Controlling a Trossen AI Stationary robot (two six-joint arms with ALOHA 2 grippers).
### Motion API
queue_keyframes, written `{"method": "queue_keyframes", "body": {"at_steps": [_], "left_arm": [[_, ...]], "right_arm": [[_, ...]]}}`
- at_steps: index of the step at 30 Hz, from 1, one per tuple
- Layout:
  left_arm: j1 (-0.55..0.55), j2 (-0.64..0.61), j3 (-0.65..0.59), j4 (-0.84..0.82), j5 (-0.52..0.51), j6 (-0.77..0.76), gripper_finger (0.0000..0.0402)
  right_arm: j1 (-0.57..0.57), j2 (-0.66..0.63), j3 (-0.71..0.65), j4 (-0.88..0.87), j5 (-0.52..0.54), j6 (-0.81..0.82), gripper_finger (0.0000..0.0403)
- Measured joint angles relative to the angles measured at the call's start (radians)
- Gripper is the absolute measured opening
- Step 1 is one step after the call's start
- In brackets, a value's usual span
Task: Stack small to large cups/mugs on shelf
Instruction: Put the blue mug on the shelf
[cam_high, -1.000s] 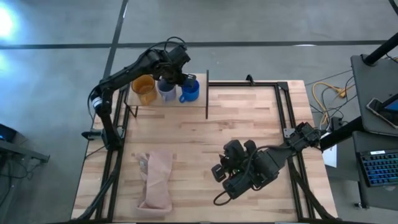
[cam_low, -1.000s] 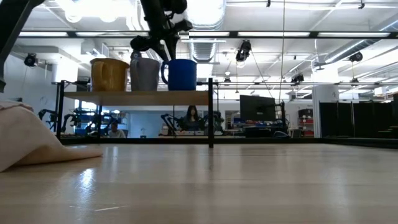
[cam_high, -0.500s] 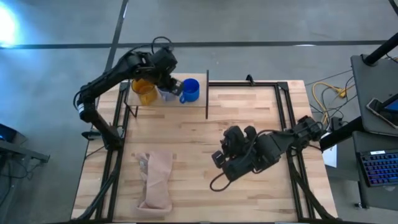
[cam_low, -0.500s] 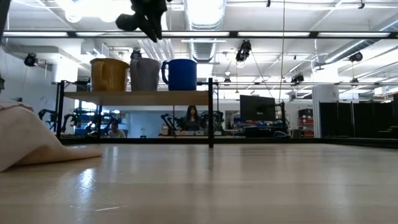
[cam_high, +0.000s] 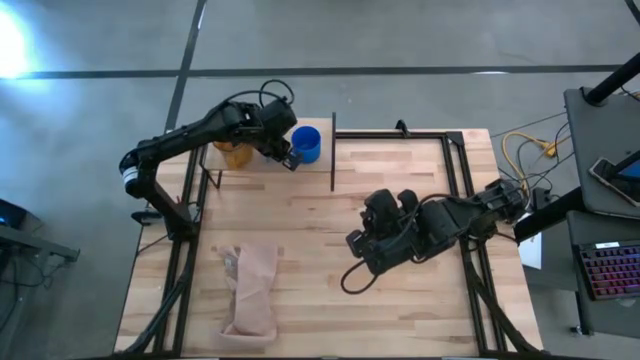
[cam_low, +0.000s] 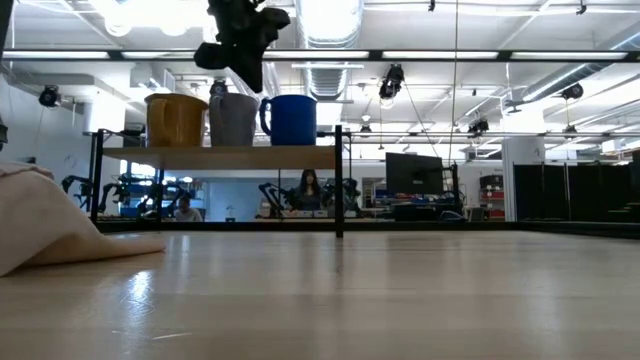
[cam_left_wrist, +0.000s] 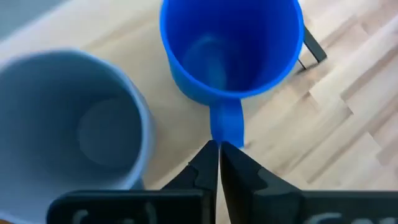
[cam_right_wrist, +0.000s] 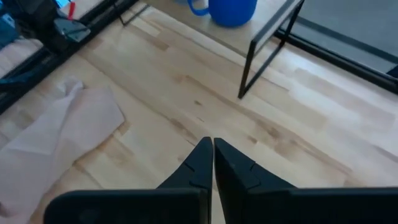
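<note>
Three mugs stand upright in a row on the shelf (cam_low: 220, 157): yellow-orange (cam_low: 175, 120), pale grey-blue (cam_low: 233, 120) and bright blue (cam_low: 290, 120). My left gripper (cam_low: 243, 70) hovers shut a little above them. In its wrist view its fingertips (cam_left_wrist: 219, 148) are over the blue mug's handle (cam_left_wrist: 227, 123), with the grey-blue mug (cam_left_wrist: 74, 124) beside. In the high view the arm hides the grey-blue mug; the blue mug (cam_high: 306, 143) and part of the yellow-orange one (cam_high: 234, 153) show. My right gripper (cam_high: 358, 250) is shut and empty above the table's middle.
A tan cloth (cam_high: 250, 290) lies crumpled near the table's near left corner; it also shows in the right wrist view (cam_right_wrist: 62, 124). Thin black shelf posts (cam_high: 333, 150) stand at the shelf's ends. Bare tabletop (cam_high: 300, 215) lies between the shelf and my right gripper.
My left gripper has swung toward the table's left, then come back over the blue mug's handle, staying above the mugs. My right gripper has drifted toward the table's far edge. The mugs have stayed put.
</note>
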Motion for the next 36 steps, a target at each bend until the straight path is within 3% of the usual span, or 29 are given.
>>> {"method": "queue_keyframes", "body": {"at_steps": [4, 16, 36], "left_arm": [[0.000, -0.001, -0.002, 0.005, -0.045, 0.007, 0.0001], [-0.001, 0.014, -0.031, 0.028, -0.039, 0.007, 0.0000], [0.000, 0.033, -0.053, 0.141, 0.009, 0.007, 0.0000]], "right_arm": [[0.000, -0.022, -0.058, 0.000, -0.023, 0.032, 0.0009], [0.000, -0.114, -0.236, 0.007, -0.052, 0.166, 0.0009], [-0.002, -0.131, -0.242, 0.042, -0.042, 0.145, 0.0009]]}}
